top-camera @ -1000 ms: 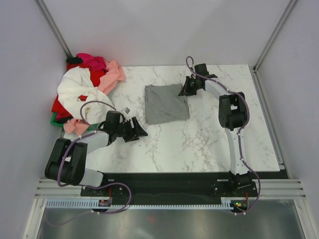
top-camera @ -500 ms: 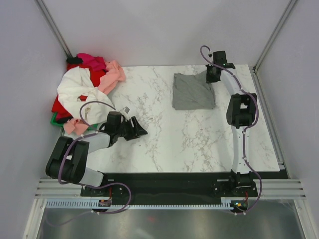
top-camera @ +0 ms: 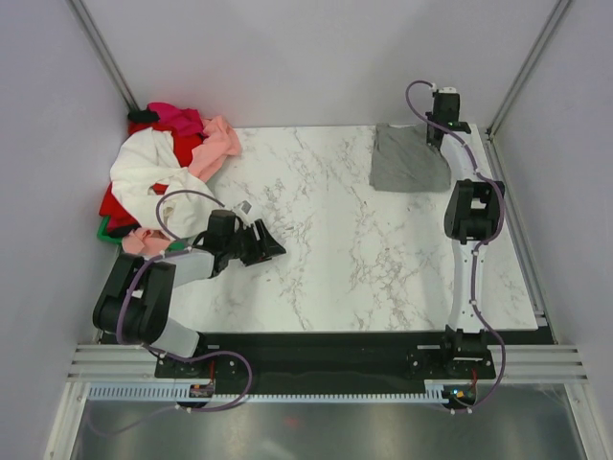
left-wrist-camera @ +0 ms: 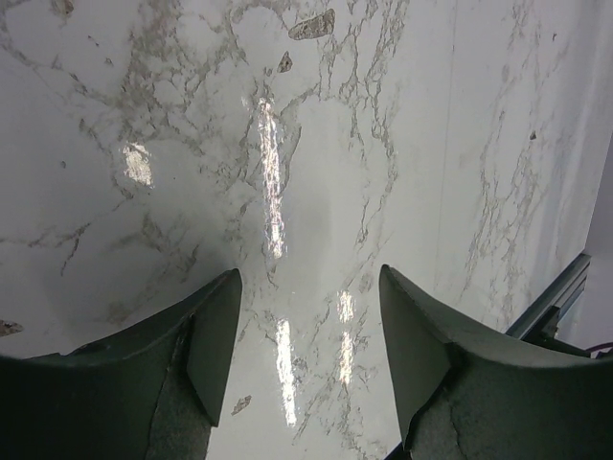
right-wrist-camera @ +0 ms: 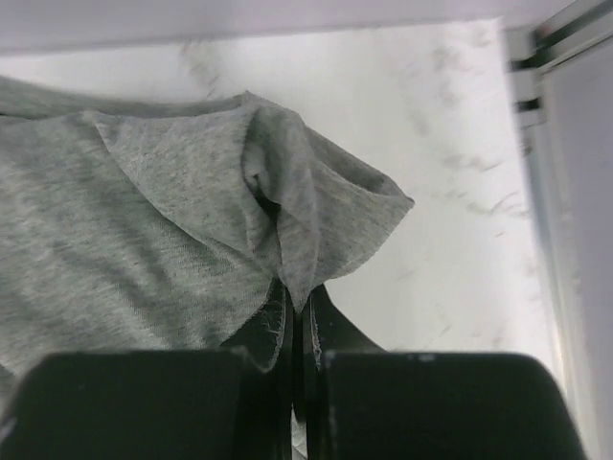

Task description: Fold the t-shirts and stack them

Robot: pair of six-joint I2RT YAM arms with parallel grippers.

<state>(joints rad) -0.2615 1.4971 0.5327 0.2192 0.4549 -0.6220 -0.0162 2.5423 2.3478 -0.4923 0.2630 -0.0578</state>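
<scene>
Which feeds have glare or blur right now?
Left wrist: bright glare streaks on the marble table between the fingertips of the open left gripper, otherwise sharp. Right wrist: grey t-shirt crisp, the right gripper shut on it is dark and slightly soft. Top external: even light, no glare.

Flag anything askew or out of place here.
The grey shirt lies folded at the far right corner, but one corner is pinched up in the right gripper, so it bunches. The other shirts sit in an unfolded heap far left.

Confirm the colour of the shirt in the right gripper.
Plain grey t-shirt, clamped in the right gripper; clearest in the right wrist view.
</scene>
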